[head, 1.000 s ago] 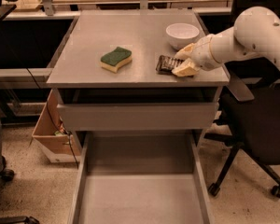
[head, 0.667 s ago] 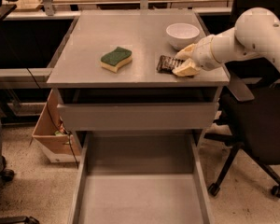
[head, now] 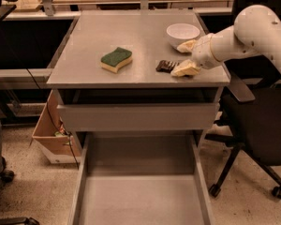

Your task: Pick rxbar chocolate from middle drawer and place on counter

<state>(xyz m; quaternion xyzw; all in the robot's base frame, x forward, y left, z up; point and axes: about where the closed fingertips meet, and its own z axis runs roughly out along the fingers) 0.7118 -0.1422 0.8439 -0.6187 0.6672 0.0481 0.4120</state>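
Observation:
The rxbar chocolate [head: 166, 65], a small dark bar, lies flat on the counter [head: 131, 32] near its front right corner. My gripper [head: 184, 57] hovers just right of it above the counter, open. One pale finger [head: 185, 70] touches or nearly touches the bar's right end, and the other finger sits by the bowl. The bar is not between the fingers. The middle drawer [head: 140, 196] is pulled far out below, and its grey floor is bare.
A green-and-yellow sponge [head: 116, 59] lies at the counter's left centre. A white bowl [head: 182, 32] stands at the back right, close to my gripper. A shallower drawer front [head: 138, 116] sits slightly out. A black office chair [head: 260, 125] stands to the right and a cardboard box [head: 51, 135] to the left.
The fingers have spread much wider and the upper one has moved toward the bowl. The bar has been let go and now lies flat on the counter.

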